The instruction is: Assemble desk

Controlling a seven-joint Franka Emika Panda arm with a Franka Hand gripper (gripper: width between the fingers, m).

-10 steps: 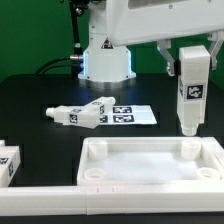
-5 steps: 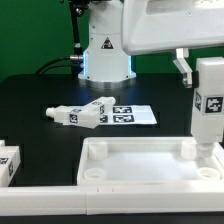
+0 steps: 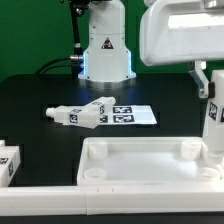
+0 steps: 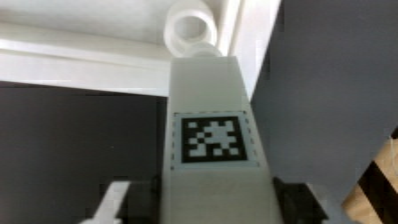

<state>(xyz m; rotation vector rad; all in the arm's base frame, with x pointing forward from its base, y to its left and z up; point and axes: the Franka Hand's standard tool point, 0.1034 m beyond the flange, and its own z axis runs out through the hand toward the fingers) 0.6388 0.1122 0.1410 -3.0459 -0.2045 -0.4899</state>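
My gripper (image 3: 211, 88) is shut on a white square-section leg (image 3: 215, 125) and holds it upright at the exterior view's right edge. The leg's lower end hangs over the near right corner of the white tabletop (image 3: 130, 147). In the wrist view the leg (image 4: 214, 100) runs out from between my fingers (image 4: 114, 203), with its black-and-white tag (image 4: 214, 138) facing the camera. Just past its tip lies a round corner socket (image 4: 192, 36). Two more legs (image 3: 84, 113) lie tipped over beside the marker board (image 3: 138, 116). Another leg (image 3: 8, 165) lies at the left edge.
The arm's white base (image 3: 105, 55) stands at the back with a cable beside it. A long white border rail (image 3: 40, 196) runs along the front of the black table, against the tabletop's near side.
The arm has carried the held leg toward the exterior view's right and slightly lower, from above the tabletop's far rim to its near right corner. The grip is unchanged.
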